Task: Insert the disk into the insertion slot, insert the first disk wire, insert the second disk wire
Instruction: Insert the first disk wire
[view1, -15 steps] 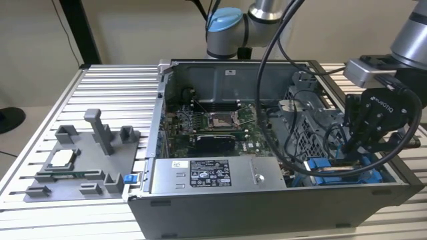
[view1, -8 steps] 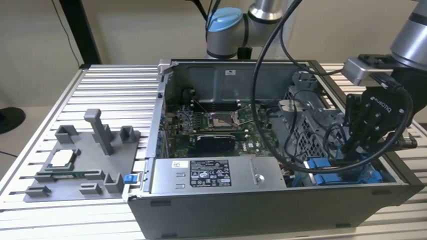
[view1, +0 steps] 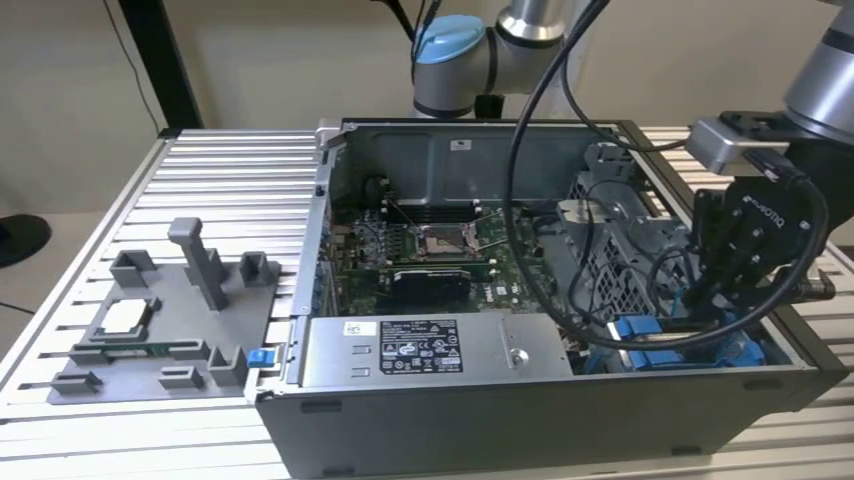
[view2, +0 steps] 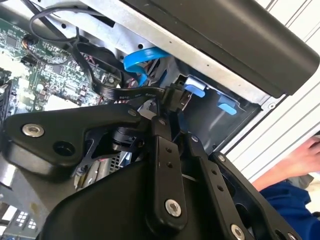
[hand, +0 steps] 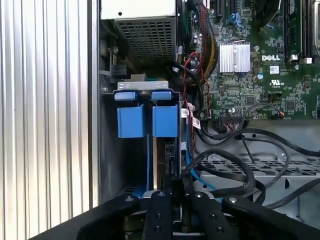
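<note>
Wire insertion is the step in hand, as you can judge from the layout. The disk (hand: 165, 121) sits in the drive bay (hand: 142, 86) at a corner of the computer case (view1: 534, 420), its blue frame next to a second blue frame (hand: 131, 121). The gripper (view2: 170, 114) is down inside the case over that bay. Its fingers (view2: 161, 150) appear to pinch the black plug (view2: 172, 97) of a flat black disk wire (view2: 135, 93) (whether this is the first or second wire cannot be told).

Seating the plug most likely calls for squaring it to the disk's socket, which is not plainly visible, and pressing straight in.

Note the obstructions:
- A bundle of black cables (hand: 235, 170) loops just beside the fingers and could snag.
- A blue cable (view2: 142, 57) arches near the plug and could also snag.
- The power supply box (view1: 400, 350) borders the bay.
- A person's hand (view2: 307, 152) is outside the case wall, near the gripper.
- A grey fixture (view1: 160, 330) stands on the worktop (view1: 227, 180), well apart from the bay.
</note>
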